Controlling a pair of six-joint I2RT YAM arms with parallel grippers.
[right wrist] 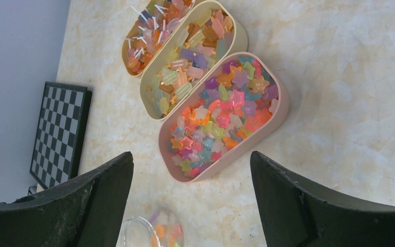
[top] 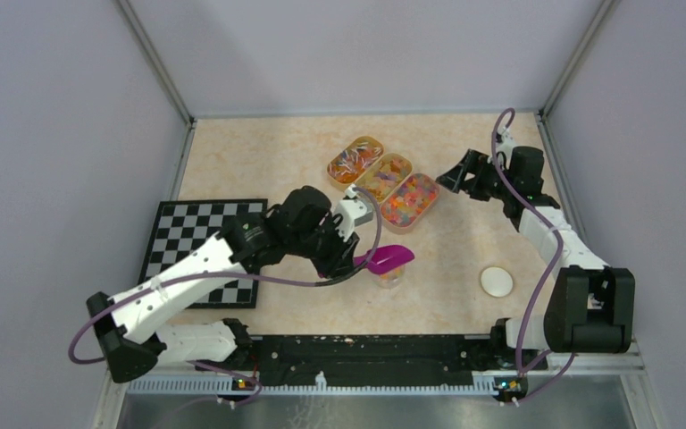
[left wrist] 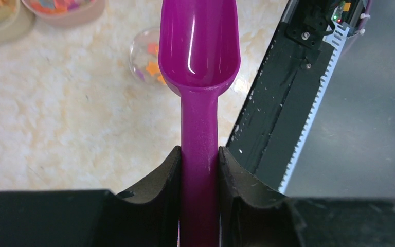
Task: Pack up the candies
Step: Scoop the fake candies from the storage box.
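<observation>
The candies fill three oval tubs: a pink tub of star candies (top: 411, 198) (right wrist: 221, 118), a yellow tub (top: 384, 177) (right wrist: 190, 67) and a far tub (top: 355, 159) (right wrist: 151, 31). My left gripper (top: 344, 259) (left wrist: 199, 150) is shut on the handle of a purple scoop (top: 389, 259) (left wrist: 199, 46). The scoop's bowl hangs beside and over a small clear jar (top: 391, 279) (left wrist: 145, 59) (right wrist: 149, 234) that holds a few candies. No candies show in the scoop. My right gripper (top: 453, 179) (right wrist: 190, 157) is open and empty, just right of the pink tub.
A white round disc (top: 496, 281) lies on the table to the right of the jar. A chessboard (top: 201, 250) (right wrist: 59, 134) lies at the left. The black base rail (top: 366, 353) (left wrist: 277, 103) runs along the near edge.
</observation>
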